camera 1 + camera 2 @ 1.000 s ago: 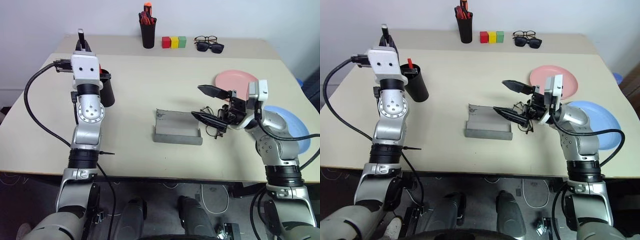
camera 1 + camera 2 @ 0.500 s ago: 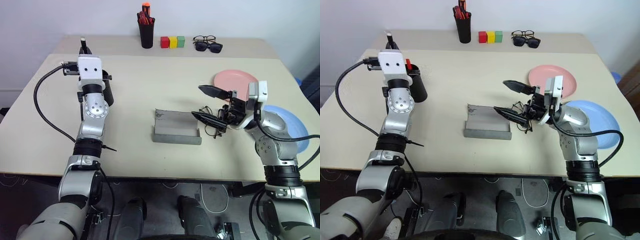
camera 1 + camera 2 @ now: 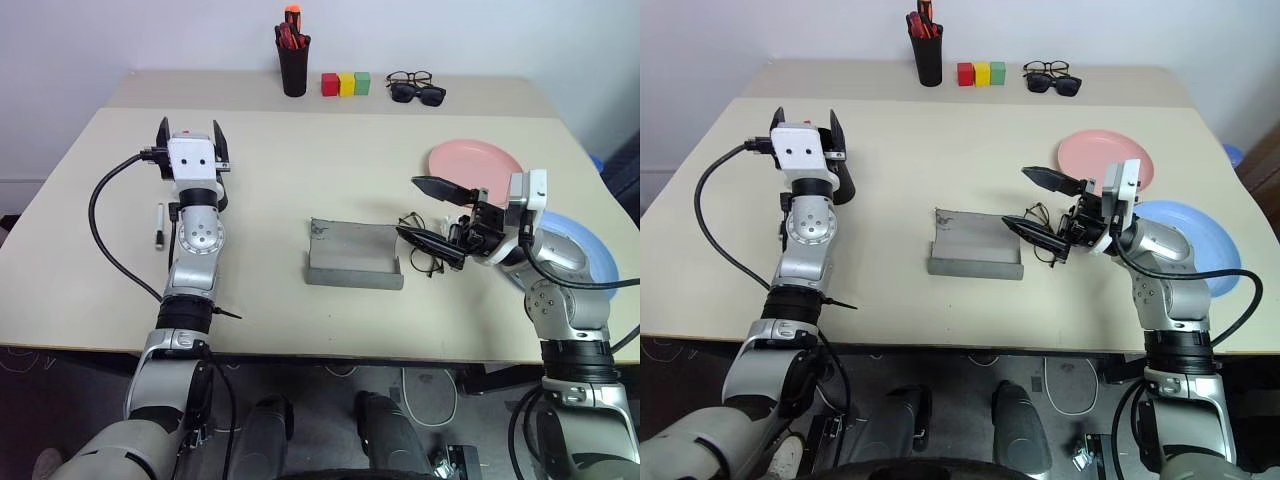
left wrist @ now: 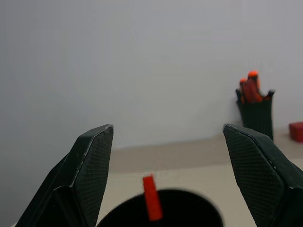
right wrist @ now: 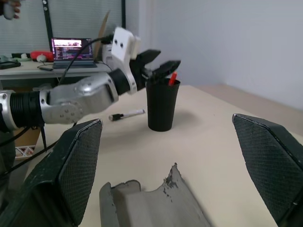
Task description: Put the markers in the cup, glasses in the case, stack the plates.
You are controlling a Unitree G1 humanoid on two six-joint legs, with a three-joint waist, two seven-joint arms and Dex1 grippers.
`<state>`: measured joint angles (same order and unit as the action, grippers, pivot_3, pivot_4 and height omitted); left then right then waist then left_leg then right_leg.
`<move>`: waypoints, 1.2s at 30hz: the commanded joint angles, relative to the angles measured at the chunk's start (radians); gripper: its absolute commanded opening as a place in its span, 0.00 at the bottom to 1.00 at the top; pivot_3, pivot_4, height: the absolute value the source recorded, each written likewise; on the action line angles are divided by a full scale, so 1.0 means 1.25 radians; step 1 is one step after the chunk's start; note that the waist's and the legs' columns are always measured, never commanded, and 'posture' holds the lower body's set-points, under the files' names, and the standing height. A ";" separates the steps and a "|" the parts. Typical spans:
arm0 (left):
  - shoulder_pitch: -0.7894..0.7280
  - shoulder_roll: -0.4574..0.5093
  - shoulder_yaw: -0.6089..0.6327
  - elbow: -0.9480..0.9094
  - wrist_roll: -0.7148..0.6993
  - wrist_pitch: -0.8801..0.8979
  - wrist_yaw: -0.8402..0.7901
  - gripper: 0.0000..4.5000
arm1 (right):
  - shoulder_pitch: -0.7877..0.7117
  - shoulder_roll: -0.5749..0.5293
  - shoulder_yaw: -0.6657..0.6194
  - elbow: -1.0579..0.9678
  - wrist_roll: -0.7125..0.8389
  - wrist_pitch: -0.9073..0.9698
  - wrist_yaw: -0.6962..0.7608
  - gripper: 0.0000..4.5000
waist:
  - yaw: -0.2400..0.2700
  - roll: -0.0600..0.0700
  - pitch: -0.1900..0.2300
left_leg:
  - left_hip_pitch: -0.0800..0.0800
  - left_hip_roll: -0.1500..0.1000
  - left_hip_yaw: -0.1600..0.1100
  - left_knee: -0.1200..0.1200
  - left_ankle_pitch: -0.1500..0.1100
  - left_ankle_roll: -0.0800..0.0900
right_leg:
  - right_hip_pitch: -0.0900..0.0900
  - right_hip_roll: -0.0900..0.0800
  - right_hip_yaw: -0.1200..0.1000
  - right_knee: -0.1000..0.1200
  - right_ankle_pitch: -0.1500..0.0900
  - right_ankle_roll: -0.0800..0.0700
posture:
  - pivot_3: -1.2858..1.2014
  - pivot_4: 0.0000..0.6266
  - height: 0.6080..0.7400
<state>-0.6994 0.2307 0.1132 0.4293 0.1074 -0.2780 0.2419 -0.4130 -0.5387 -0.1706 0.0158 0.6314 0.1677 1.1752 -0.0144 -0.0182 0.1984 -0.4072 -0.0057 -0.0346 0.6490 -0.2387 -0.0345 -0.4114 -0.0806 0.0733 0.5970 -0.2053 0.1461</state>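
My left gripper (image 3: 190,136) is open above the black cup (image 3: 844,181), which holds a red-orange marker (image 4: 151,198). On the table left of that arm lies the white marker (image 3: 158,225) with its black cap. The grey case (image 3: 355,256) lies open at the table's middle. Just right of it are the wire-frame glasses (image 3: 426,252). My right gripper (image 3: 408,208) hangs open over them, holding nothing. The pink plate (image 3: 476,160) sits at the right, and the blue plate (image 3: 588,250) lies nearer, partly behind my right arm.
A narrow black pen pot (image 3: 294,62) with red pens stands at the back edge. Beside it are red, yellow and green blocks (image 3: 347,84) and two dark pairs of glasses (image 3: 418,89). A laptop (image 5: 71,48) shows on a desk beyond the table.
My left gripper has opened and sunk a little. The white marker it held upright now lies on the table beside the cup.
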 commanded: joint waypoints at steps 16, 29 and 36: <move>0.040 0.276 0.250 -0.267 -0.306 0.943 -0.147 0.83 | -0.012 0.014 0.001 -0.006 -0.006 -0.022 -0.018 1.00 | -0.007 0.000 0.000 | 0.001 0.000 0.000 0.000 0.000 0.000 | 0.000 0.001 0.000 0.001 0.000 0.000 | 0.52 0.24 1.00; 0.004 0.351 0.126 -0.162 -0.284 1.182 -0.264 0.83 | 0.013 0.016 -0.005 -0.035 -0.007 -0.018 -0.033 1.00 | -0.005 0.000 0.000 | 0.000 0.000 -0.001 -0.001 0.000 0.000 | 0.000 0.000 -0.001 0.001 0.000 0.000 | 0.52 0.24 1.00; 0.007 0.351 0.134 -0.178 -0.279 1.226 -0.292 0.83 | 0.021 0.013 -0.008 -0.043 -0.004 -0.015 -0.042 1.00 | -0.008 0.000 0.000 | 0.000 0.001 -0.001 -0.001 0.000 0.000 | -0.001 0.000 -0.001 0.001 0.000 0.000 | 0.52 0.24 1.00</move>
<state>-0.6741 0.6474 0.2589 0.2303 -0.2497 1.2432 -0.1228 -0.3871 -0.5185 -0.1622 0.0003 0.6119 0.1594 1.1249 -0.0241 -0.0184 0.1985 -0.4066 -0.0051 -0.0352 0.6475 -0.2387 -0.0347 -0.4125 -0.0801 0.0726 0.5980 -0.2057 0.1458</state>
